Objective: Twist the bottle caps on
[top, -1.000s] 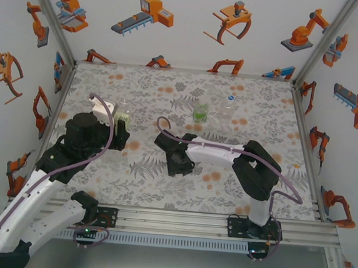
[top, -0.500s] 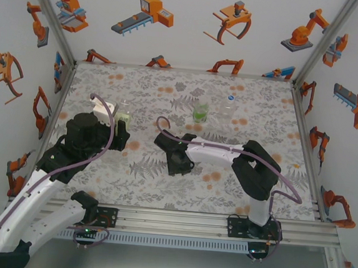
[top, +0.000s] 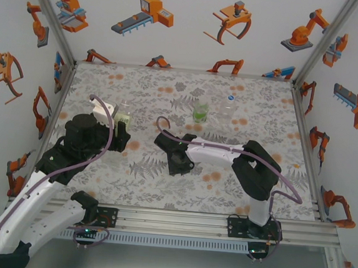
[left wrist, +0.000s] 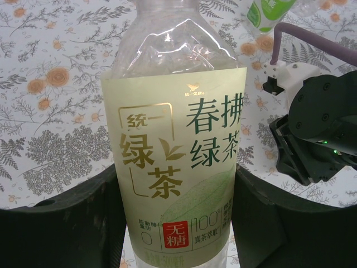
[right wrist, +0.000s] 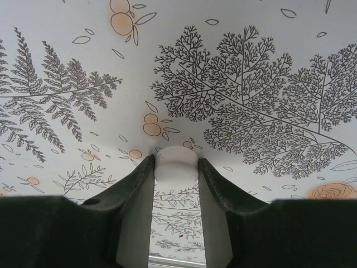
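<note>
Left claw (left wrist: pixel 175 192): I see it closed on the pale-label bottle (left wrist: pixel 173 139), one black finger (left wrist: pixel 61 223) pressed against each side of the lower label.
Pale-label bottle: it is held up above the table (top: pixel 264 97), on the left half, and its neck runs out of the top of the left wrist view. I take it as my landmark.
Label: pale yellow-green, with green Chinese lettering and a small red square near the bottom.
Right claw (right wrist: pixel 176 167): pointing down at the table, to the right of the pale-label bottle and nearer to the arm bases. It is closed on the white cap (right wrist: pixel 176 159), both fingertips touching its rim.
White cap: it sits on the fern-patterned table surface between those fingertips, well apart from the pale-label bottle.
Green-label bottle (top: pixel 200 111): upright, to the right of the pale-label bottle and slightly farther back.
Clear bottle (top: pixel 228 110): upright, just beyond the green-label bottle, farther right again.
Caps on the two free bottles: too small for me to tell.
</note>
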You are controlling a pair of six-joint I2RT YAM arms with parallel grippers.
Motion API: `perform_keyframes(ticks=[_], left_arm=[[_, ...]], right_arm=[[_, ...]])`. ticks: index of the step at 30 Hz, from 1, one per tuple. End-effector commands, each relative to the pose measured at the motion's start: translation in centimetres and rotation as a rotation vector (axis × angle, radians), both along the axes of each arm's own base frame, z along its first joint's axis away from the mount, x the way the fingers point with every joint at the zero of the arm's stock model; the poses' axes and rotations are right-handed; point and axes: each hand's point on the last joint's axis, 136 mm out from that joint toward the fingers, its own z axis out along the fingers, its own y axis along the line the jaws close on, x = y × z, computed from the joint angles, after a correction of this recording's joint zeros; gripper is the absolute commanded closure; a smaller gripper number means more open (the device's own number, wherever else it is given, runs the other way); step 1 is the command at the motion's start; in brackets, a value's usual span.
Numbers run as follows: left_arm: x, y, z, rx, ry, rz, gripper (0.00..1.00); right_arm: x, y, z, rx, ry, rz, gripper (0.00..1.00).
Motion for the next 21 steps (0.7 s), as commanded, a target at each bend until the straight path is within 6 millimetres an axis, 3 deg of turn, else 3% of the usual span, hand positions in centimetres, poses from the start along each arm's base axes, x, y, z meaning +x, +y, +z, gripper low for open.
perform_keyframes(ticks=[1, 10, 16, 21], left_arm=[[-0.2, -0.5, 0.4, -0.019, -0.023, -0.040, 1.00], [-2.5, -4.5, 0.5, -0.009, -0.054, -0.341, 1.00], [-5.4, -7.2, 0.8, 0.000, -0.106, -0.604, 1.00], [-8.5, -8.8, 1.3, 0.015, -0.185, -0.819, 1.00]], right_arm=[[0.0, -1.4, -0.1, -0.029, -0.016, -0.017, 0.73], [1.6, -2.1, 6.7, 0.119, -0.149, 0.029, 0.84], [1.5, -1.7, 14.2, 0.300, -0.326, 0.212, 0.86], [0.0, -1.7, 21.1, 0.465, -0.568, 0.424, 0.98]])
